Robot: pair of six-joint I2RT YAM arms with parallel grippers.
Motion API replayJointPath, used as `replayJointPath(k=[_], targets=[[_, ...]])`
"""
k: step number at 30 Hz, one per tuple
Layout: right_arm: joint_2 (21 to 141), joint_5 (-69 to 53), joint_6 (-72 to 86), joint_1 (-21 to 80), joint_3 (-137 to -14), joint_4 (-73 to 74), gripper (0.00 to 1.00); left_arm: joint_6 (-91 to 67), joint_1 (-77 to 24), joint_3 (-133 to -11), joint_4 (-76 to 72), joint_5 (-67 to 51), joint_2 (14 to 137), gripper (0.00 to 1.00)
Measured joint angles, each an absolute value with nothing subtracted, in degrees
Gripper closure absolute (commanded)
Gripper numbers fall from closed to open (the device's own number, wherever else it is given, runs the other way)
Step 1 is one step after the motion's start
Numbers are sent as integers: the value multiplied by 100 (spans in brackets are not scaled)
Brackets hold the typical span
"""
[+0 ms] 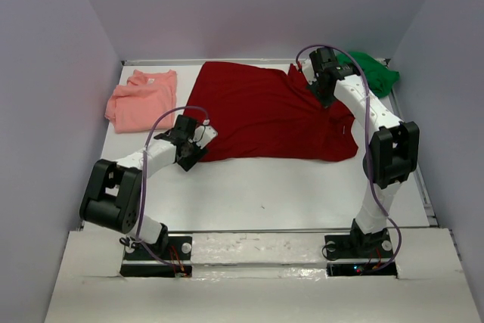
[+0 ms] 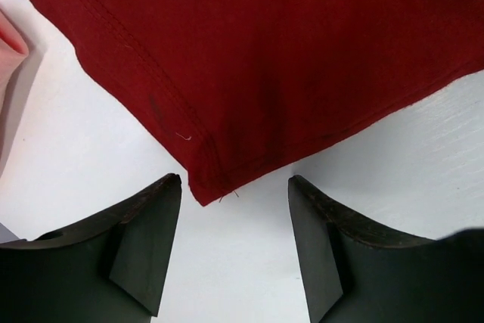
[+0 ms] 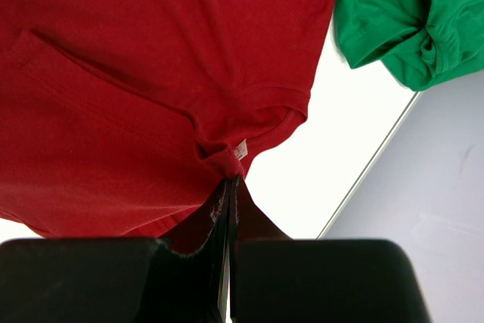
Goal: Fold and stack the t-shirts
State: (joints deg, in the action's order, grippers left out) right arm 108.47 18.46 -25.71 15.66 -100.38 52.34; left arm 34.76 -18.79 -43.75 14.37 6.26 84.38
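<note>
Now folding dark red shirt (image 1: 265,111): right jaws pinch its collar, 2 o'clock; left jaws spread around hem corner, 8 o'clock. Next, likely: left clamps.

Dark red shirt (image 1: 265,111), pink shirt (image 1: 144,96), green shirt (image 1: 374,73)

- We see bright, even, diffuse light in the overhead view; the white surface (image 1: 302,187) reads evenly lit.
- We note a soft grey shadow beside the salmon pink shirt (image 2: 9,39) in the left wrist view.
- We find the dark red shirt (image 2: 287,51) sharply focused, its stitching crisp.
- We see the right gripper (image 3: 229,187) as a near-black mass with little detail, close to the lens.
</note>
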Motion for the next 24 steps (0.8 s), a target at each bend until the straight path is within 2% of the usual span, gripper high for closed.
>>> replayJointPath(k=[3, 5, 6, 7, 8, 14, 24], targets=[[10847, 1846, -2569, 1566, -10040, 5231, 100, 3492, -1879, -4375, 1437, 633, 8495, 43], [10847, 1846, -2569, 1566, -10040, 5234, 100, 3489, -1879, -4372, 1424, 659, 8534, 59], [10844, 1846, -2569, 1566, -10040, 5236, 100, 3505, -1879, -4370, 1415, 674, 8552, 80], [10847, 1846, -2569, 1566, -10040, 5234, 100, 3496, -1879, -4368, 1396, 698, 8595, 80], [10847, 1846, -2569, 1566, -10040, 5236, 100, 3479, -1879, -4366, 1365, 762, 8672, 100], [10844, 1848, -2569, 1566, -10040, 5240, 100, 3540, -1911, -4392, 1138, 1125, 8908, 100], [10844, 1850, -2567, 1566, -10038, 5240, 100, 3509, -1909, -4652, 1500, 1092, 8862, 100]])
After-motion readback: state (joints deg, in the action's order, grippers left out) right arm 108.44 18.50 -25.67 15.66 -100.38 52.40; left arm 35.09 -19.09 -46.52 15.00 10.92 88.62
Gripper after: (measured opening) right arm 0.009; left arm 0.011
